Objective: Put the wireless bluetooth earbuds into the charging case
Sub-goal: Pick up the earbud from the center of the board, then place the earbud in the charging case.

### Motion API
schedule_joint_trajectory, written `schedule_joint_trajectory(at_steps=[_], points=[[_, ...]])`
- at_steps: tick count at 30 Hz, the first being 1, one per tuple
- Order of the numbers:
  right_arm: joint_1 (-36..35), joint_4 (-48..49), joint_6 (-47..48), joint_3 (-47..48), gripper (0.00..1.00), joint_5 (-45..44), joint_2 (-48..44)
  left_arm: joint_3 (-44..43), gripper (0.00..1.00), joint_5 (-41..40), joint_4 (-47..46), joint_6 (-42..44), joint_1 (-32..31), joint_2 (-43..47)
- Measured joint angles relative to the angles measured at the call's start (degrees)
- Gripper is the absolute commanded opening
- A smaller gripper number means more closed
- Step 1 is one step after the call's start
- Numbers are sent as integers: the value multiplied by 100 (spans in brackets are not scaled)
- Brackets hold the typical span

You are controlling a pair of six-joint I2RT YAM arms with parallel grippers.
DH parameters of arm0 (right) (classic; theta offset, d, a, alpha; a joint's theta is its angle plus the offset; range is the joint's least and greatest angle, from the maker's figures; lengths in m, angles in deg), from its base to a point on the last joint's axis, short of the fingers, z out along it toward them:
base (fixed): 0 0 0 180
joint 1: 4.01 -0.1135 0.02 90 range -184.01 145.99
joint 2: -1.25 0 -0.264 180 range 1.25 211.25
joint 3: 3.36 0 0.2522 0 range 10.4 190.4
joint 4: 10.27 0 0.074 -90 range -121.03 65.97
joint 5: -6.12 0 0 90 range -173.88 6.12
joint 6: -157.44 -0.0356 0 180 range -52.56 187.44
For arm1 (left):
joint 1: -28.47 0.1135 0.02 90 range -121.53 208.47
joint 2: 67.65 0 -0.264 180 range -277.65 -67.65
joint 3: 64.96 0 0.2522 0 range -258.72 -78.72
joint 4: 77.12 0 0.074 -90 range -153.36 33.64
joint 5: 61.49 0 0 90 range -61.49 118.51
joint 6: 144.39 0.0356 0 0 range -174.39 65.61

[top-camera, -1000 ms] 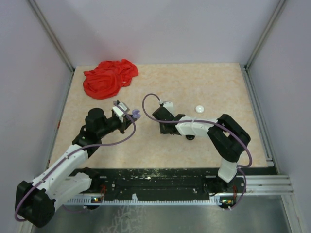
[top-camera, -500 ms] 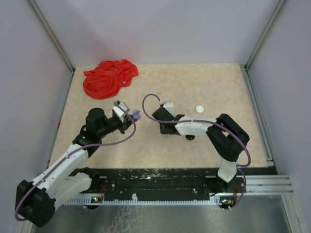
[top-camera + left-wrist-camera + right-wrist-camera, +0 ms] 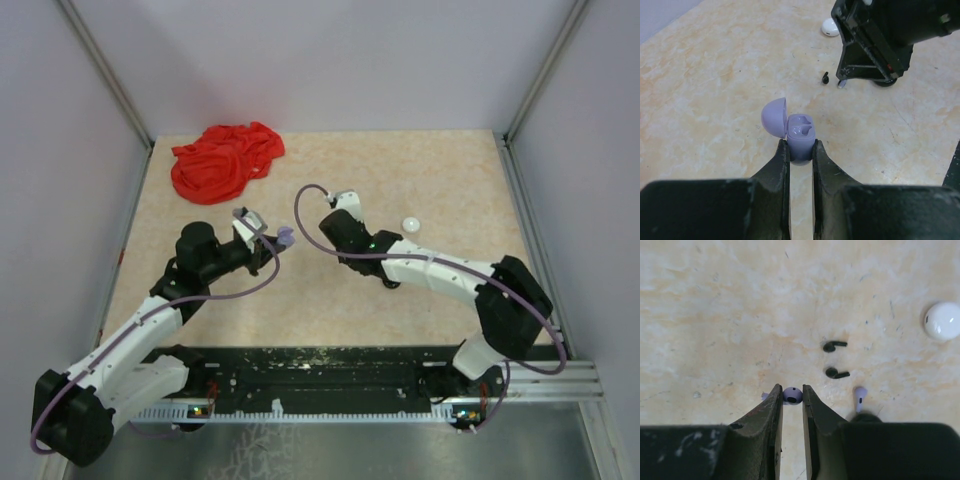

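Note:
My left gripper point(image 3: 801, 148) is shut on the base of a lavender charging case point(image 3: 800, 136), whose lid point(image 3: 773, 117) hangs open to the left; its sockets are empty. In the top view that case point(image 3: 284, 237) is at mid-table. My right gripper point(image 3: 792, 396) is shut on a lavender earbud point(image 3: 793, 395), low over the table. Another lavender earbud point(image 3: 860, 394) lies to its right, and two black earbuds point(image 3: 834, 346) point(image 3: 836, 373) lie just ahead. From above, my right gripper point(image 3: 335, 245) is a short way right of the held case.
A round white case point(image 3: 411, 224) lies shut to the right of the right wrist, the same white case point(image 3: 942, 320) at the right wrist view's edge. A black round case point(image 3: 391, 284) sits under the right forearm. A red cloth point(image 3: 225, 160) is bunched at the far left.
My right gripper has closed on the lavender earbud, and the right arm has lifted, its gripper rising higher over the table. The left arm and its case have stayed put.

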State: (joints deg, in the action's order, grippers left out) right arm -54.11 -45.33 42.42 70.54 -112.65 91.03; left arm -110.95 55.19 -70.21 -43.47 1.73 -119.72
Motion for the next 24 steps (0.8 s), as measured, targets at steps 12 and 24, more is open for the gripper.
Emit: schedule_joint_trajectory(at_steps=[12,24], points=[[-813,-459,1825,1268,13,-881,-649,7,1,389,-321,-72,0,0],[-1827,-732,3156,2352,13,-1530,-573,133,1,669,-638,-210,0,48]])
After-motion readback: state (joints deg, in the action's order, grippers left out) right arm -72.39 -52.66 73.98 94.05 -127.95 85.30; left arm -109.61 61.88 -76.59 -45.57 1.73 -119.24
